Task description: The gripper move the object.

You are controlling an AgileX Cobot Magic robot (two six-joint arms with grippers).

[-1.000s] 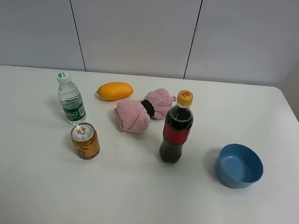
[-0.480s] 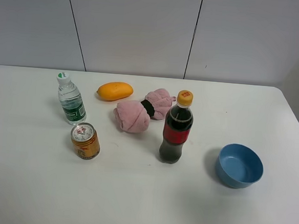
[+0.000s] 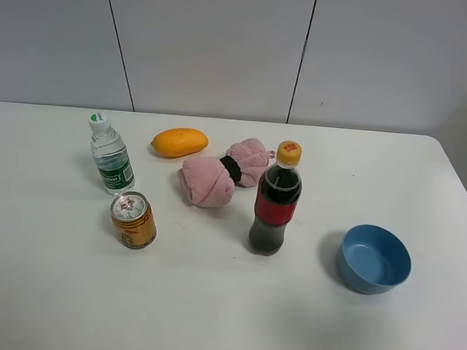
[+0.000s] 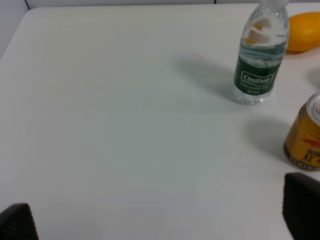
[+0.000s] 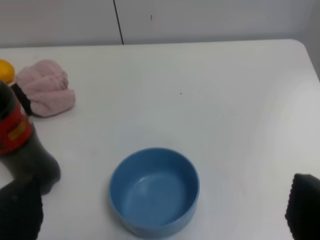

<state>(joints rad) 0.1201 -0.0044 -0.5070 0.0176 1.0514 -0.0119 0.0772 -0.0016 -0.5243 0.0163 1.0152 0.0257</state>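
Note:
The object, a small clear water bottle (image 3: 111,155) with a green label and white cap, stands upright at the table's left rear. In the left wrist view the bottle (image 4: 261,55) is well ahead of my left gripper (image 4: 159,220), whose dark fingertips (image 4: 302,207) show only at the frame's corners, spread wide and empty. My right gripper (image 5: 162,212) is also open, its fingertips (image 5: 306,205) flanking a blue bowl. Neither arm appears in the high view.
A gold can (image 3: 133,220) stands just in front of the water bottle. An orange mango (image 3: 180,142) and a pink rolled towel (image 3: 222,172) lie behind a dark cola bottle (image 3: 276,200). The blue bowl (image 3: 374,258) sits at the right on the white table (image 3: 223,318).

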